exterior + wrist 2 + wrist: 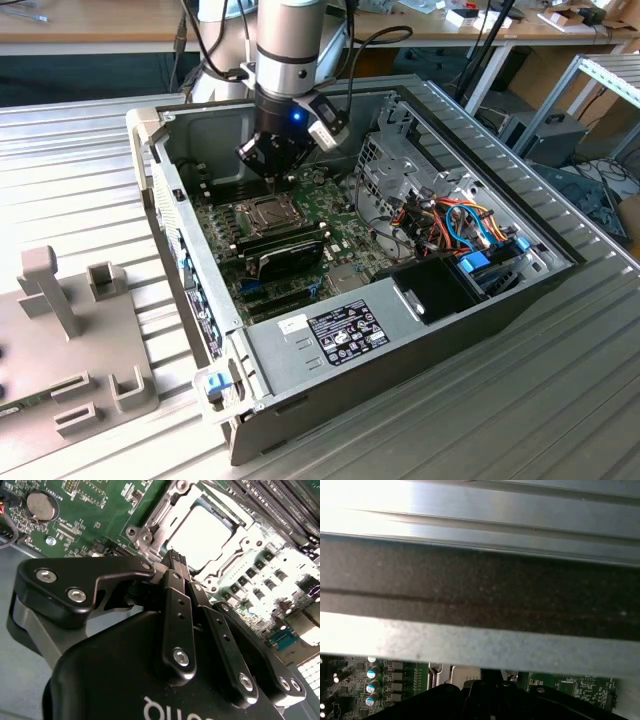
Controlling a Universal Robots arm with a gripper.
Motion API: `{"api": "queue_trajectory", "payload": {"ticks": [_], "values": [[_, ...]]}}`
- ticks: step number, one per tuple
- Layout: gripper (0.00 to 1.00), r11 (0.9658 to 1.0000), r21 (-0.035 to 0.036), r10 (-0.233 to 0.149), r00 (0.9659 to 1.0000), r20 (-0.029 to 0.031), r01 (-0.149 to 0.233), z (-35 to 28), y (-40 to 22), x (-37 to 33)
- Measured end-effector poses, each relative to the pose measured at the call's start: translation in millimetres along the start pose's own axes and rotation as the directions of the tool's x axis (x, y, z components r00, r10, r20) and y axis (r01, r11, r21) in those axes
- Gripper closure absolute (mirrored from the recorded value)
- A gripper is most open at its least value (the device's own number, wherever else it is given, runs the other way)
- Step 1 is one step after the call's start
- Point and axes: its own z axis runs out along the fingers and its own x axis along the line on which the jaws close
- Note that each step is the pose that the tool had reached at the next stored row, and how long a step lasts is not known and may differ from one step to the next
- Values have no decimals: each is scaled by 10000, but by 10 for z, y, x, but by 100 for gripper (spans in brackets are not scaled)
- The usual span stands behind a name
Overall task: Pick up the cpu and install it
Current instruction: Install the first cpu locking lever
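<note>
Motherboard (pixel 290 235), green and crowded with small parts, lies on the floor of the open computer case (pixel 300 345), and all places below are given from its CPU socket frame (pixel 268 212). This frame is a square of bright stamped metal with a hinged plate. Inside it sits the cpu (pixel 200 530), a small flat square chip with a smooth silver-grey top that shines almost white in the second wrist view.

The gripper (pixel 175 560) is just beside the frame, at its edge and slightly above it. Its 2 black fingers (pixel 176 610) are pressed together at the tips and hold nothing. In the exterior view the gripper (pixel 277 178) hangs over the far edge of the frame.

Toward the camera from the frame, in the exterior view, stands a long black card (pixel 285 250) on its edge. Near the frame, in the second wrist view, are a round silver coin battery (pixel 41 505) and a row of dark memory slots (pixel 280 505). Well apart from the frame, at the exterior view's right, are a perforated metal drive cage (pixel 400 170) and a bundle of orange and blue cables (pixel 465 225). A grey sheet-metal case wall (pixel 480 600) rises close by in the first wrist view.
</note>
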Motion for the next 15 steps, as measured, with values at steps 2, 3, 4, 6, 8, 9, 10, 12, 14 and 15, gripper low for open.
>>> {"api": "queue_trajectory", "payload": {"ticks": [2, 3, 4, 6, 8, 9, 10, 12, 14, 15], "values": [[89, 10000, -1, 0, 10000, 1, 0, 3, -49, 11], [89, 10000, -1, 0, 10000, 1, 0, 4, -74, 17], [89, 10000, -1, 1, 10000, 1, -1, 6, -98, 23], [89, 10000, -1, -1, 10000, 1, 1, 7, -126, 34], [89, 10000, -2, 0, 10000, 1, 0, 9, -148, 42], [89, 10000, -2, 0, 10000, 1, 0, 7, -151, 43], [89, 10000, 0, 2, 10000, -1, -2, -4, -154, 43], [89, 10000, -2, 0, 10000, 1, 0, -34, -159, 42], [89, 10000, -3, 1, 10000, 2, -1, -56, -163, 42], [89, 10000, -2, 0, 10000, 1, 0, -56, -167, 45]]}}
